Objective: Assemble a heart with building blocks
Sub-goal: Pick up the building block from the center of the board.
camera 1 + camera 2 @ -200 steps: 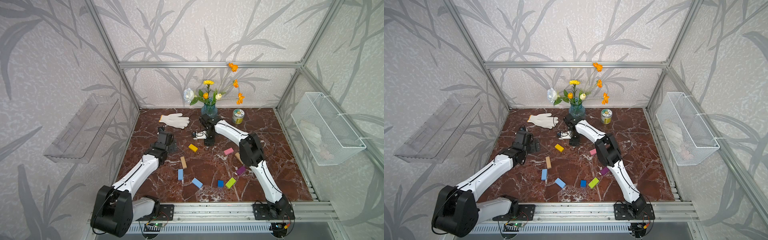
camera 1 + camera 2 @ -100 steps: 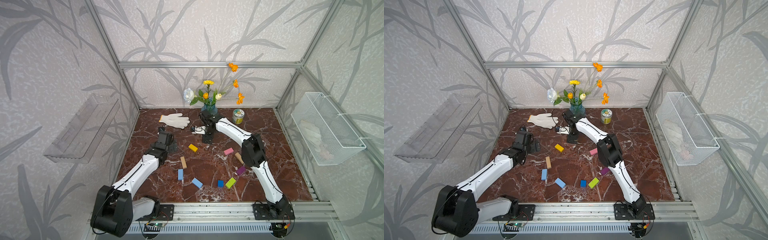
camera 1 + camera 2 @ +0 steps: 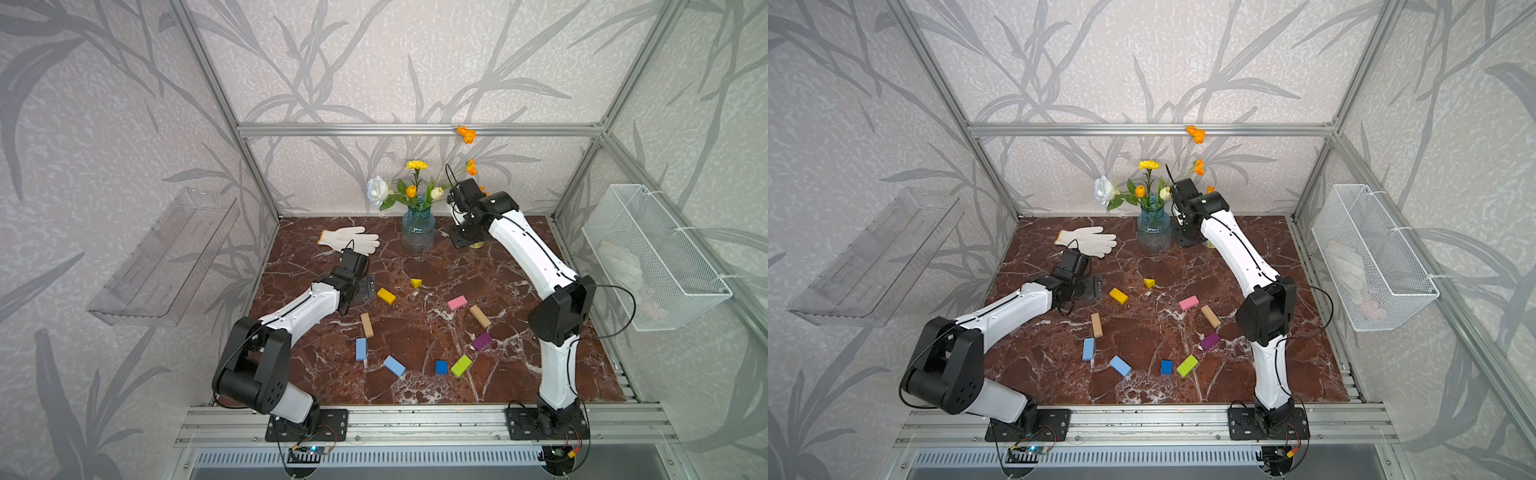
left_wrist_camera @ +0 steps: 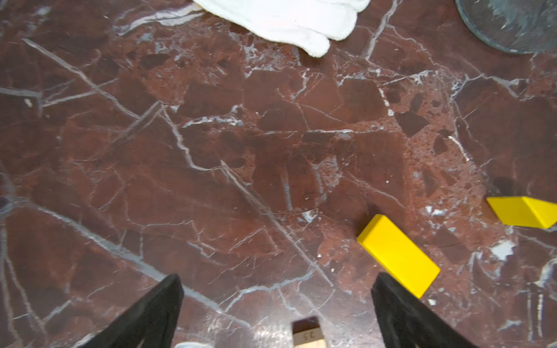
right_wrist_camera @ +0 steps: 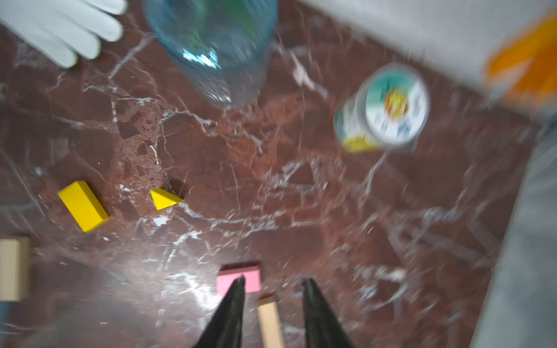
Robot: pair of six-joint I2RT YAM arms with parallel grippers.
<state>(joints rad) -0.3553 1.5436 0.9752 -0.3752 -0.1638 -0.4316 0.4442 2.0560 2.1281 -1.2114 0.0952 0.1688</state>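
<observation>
Worktop: red marble. On the far side a glove is seen at left, a vase at centre and a can right of it. In both top views the can is largely hidden by the right jaws, which are held above the worktop just right of the vase. A basket is hung on the right wall, a clear shelf on the left.

Blocks are laid flat mid-worktop in a loose, hollow heart outline, all apart:
- far notch: wedge
- left side: yellow, tan, light blue, light blue
- right side: pink, tan, purple
- near tip: dark blue, lime

Left jaws: spread wide, empty, low over bare worktop just left of the yellow block.

Right jaws: a narrow gap is seen, with nothing gripped; the wrist view is blurred.
</observation>
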